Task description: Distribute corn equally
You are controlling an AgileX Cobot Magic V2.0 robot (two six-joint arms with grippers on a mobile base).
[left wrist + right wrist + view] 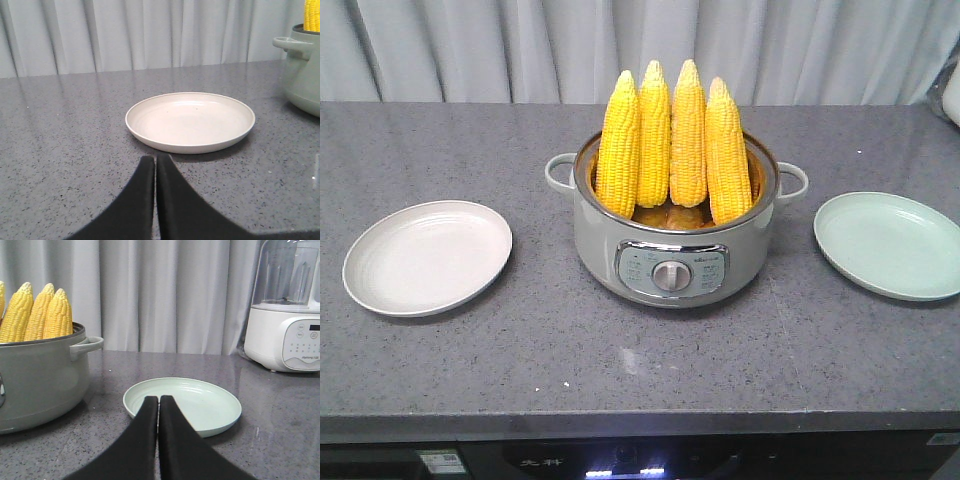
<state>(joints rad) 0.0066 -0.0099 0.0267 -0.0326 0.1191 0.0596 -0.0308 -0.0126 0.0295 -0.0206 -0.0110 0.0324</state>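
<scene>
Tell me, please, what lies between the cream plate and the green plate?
The electric pot, with all four corn cobs standing in it, sits between them, as the front view shows.

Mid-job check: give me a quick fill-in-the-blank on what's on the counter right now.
The pot holds ____ upright corn cobs.
The beige plate and the green plate each hold ____ corn.
The left claw and the right claw are both ____.
Missing words: four; no; shut.
</scene>
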